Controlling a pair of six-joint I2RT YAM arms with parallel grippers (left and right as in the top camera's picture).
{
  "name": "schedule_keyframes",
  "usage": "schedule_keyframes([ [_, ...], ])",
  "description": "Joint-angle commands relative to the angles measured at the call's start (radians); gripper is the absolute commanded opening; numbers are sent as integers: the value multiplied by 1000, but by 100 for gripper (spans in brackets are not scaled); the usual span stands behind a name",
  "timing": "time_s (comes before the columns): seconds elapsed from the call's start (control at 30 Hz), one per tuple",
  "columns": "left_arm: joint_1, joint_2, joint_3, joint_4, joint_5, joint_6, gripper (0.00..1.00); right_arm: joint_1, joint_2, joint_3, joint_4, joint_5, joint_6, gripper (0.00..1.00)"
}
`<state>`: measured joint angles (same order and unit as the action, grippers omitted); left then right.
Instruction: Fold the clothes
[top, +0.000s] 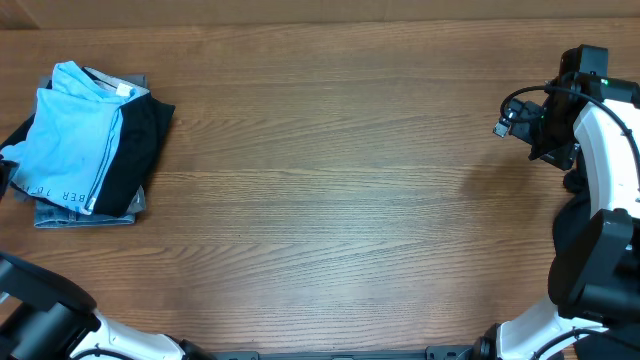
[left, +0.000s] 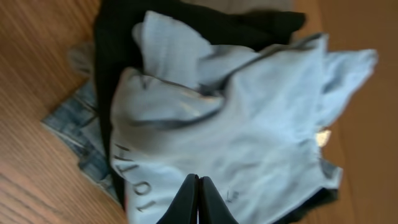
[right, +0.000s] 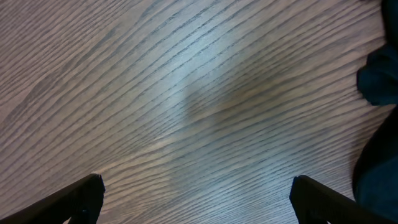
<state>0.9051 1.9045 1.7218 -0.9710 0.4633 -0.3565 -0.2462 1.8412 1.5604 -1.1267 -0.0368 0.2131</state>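
- A light blue cloth T-shirt with printed lettering lay crumpled on top of a small pile of clothes. The pile sat at the far left edge of the brown wood-grain table.
- Under the shirt lay a black cloth garment. In the overhead view it showed along the shirt's right side.
- At the bottom of the pile was a faded blue denim piece, its edge poking out on the near side.
- A narrow strip of grey cloth showed at the pile's far edge.
- The left gripper had its two black fingers pressed together, tips meeting. It hung over the lower part of the shirt, close to the printed letters.
- No cloth could be seen between those fingers. Whether the tips touched the fabric could not be told.
- The right gripper had its fingers spread wide, one at each lower corner of the right wrist view. Only bare wood lay between them.
- The white and black right arm stood at the right edge of the table, well apart from the pile.
- The left arm showed at the near-left corner of the overhead view.
- The shirt was bunched, with a sleeve and the collar area rumpled upward in the left wrist view.
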Motion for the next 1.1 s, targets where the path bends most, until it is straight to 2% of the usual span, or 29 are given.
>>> schedule_keyframes([
  [0.0, -13, 82, -1, 10, -47, 43, 4, 3, -10, 11, 3, 10, 3, 100],
  [0.17, -28, 208, -1, 22, -53, 87, 4, 3, -10, 11, 3, 10, 2, 100],
  [0.37, -3, 257, -1, 4, -149, 51, 4, 3, -10, 11, 3, 10, 2, 100],
  [0.57, 4, 192, -1, 4, -106, 31, 4, 3, -10, 11, 3, 10, 2, 100],
  [0.7, -16, 73, 0, 32, -34, -13, 4, 3, -10, 11, 3, 10, 2, 100],
  [0.83, -57, -49, 0, 87, -33, -34, 4, 3, -10, 11, 3, 10, 2, 100],
  [0.93, -108, -105, 0, 125, -72, -34, 4, 3, -10, 11, 3, 10, 3, 100],
  [1.07, -213, -109, 0, 150, -237, -33, 4, 3, -10, 11, 3, 10, 2, 100],
])
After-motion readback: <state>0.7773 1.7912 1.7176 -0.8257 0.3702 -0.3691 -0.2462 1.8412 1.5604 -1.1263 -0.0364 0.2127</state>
